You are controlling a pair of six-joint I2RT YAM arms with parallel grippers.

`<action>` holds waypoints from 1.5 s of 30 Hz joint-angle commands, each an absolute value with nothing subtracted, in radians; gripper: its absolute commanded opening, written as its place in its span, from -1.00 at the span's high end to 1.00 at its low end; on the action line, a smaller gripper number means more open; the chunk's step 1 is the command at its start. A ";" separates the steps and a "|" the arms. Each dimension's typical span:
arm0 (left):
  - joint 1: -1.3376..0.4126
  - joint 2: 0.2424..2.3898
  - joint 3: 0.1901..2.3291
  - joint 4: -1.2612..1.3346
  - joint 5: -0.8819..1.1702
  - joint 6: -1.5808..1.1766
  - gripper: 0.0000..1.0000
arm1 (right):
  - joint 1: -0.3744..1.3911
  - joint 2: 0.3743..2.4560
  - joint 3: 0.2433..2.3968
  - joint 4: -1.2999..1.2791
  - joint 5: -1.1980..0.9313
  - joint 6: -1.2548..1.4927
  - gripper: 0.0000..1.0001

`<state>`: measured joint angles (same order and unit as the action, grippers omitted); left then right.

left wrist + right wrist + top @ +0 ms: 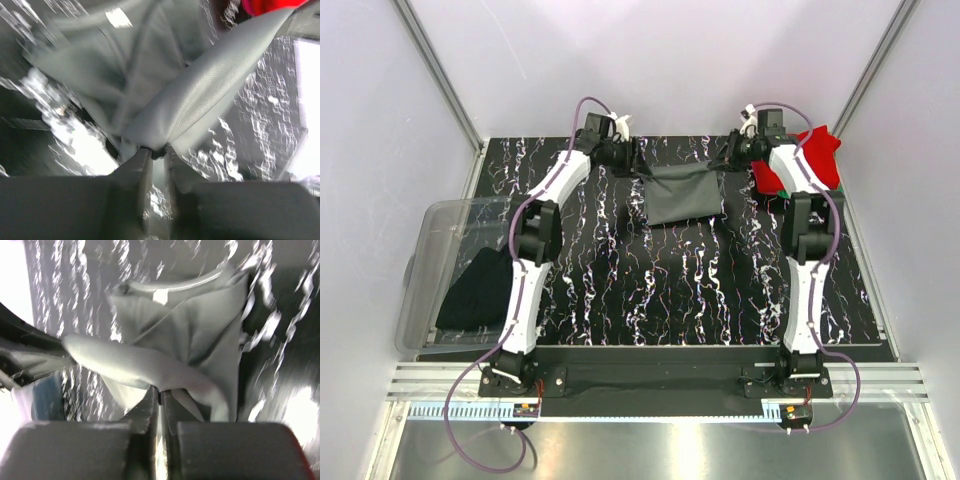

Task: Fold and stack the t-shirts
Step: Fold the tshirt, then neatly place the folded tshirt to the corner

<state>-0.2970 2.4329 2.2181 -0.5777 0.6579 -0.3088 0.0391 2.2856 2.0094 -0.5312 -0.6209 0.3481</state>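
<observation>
A dark grey t-shirt [682, 195] lies partly folded at the far middle of the table, its far edge stretched between both grippers. My left gripper [642, 165] is at its far left corner. In the left wrist view the jaws [157, 150] stand slightly apart, with a fold of the grey cloth [200, 100] resting at their tips. My right gripper [725, 160] is at the far right corner. In the right wrist view it [161, 392] is shut on a rolled edge of the grey cloth [190, 330]. A red t-shirt [820, 150] lies at the far right, behind the right arm.
A clear plastic tub [440, 220] stands at the left table edge with a black t-shirt [475, 290] inside. The table [670, 290] is black marble-patterned. Grey walls and metal posts close in the far side. A strip of the red cloth [270, 5] shows in the left wrist view.
</observation>
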 commanded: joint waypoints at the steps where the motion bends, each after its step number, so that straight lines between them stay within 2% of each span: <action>1: -0.278 2.545 2.362 -0.430 0.574 -0.295 -0.22 | 0.029 2.445 2.184 -0.488 -0.607 0.333 0.44; 2: -0.275 2.569 2.391 -0.399 0.524 -0.290 -0.35 | 0.029 2.476 2.216 -0.482 -0.615 0.330 0.27; 3: -0.275 2.604 2.454 -0.359 0.488 -0.284 -0.49 | 0.031 2.500 2.250 -0.482 -0.608 0.325 0.19; 5: -0.275 2.602 2.497 -0.341 0.399 -0.258 -0.64 | 0.028 2.504 2.290 -0.476 -0.583 0.295 0.04; 7: -0.278 2.525 2.470 -0.350 0.358 -0.214 -0.67 | 0.026 2.443 2.286 -0.479 -0.584 0.244 -0.02; 9: -0.278 2.458 2.386 -0.376 0.351 -0.199 -0.68 | 0.018 2.393 2.264 -0.494 -0.569 0.201 -0.25; 12: -0.275 2.329 2.261 -0.380 0.518 -0.190 -0.62 | 0.006 2.355 2.218 -0.532 -0.622 0.224 -0.45; 15: -0.273 2.318 2.194 -0.373 0.708 -0.248 -0.52 | -0.029 2.373 2.177 -0.564 -0.647 0.193 -0.47; 17: -0.275 2.318 2.145 -0.274 0.875 -0.339 -0.46 | -0.035 2.410 2.166 -0.578 -0.663 0.170 -0.47; 23: -0.302 2.370 1.981 -0.066 1.043 -0.600 -0.45 | -0.037 2.509 2.201 -0.594 -0.715 0.164 -0.47; 35: -0.322 2.467 1.980 -0.145 0.997 -0.597 -0.46 | -0.037 2.609 2.237 -0.597 -0.798 0.219 -0.53; 45: -0.322 2.496 1.988 -0.184 0.968 -0.577 -0.46 | -0.025 2.718 2.302 -0.640 -0.870 0.310 -0.47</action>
<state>-0.3271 2.4897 1.9675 -0.1913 0.9718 -0.5949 -0.0422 2.6503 2.2776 -0.5758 -0.8837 0.2871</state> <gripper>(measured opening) 0.729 0.739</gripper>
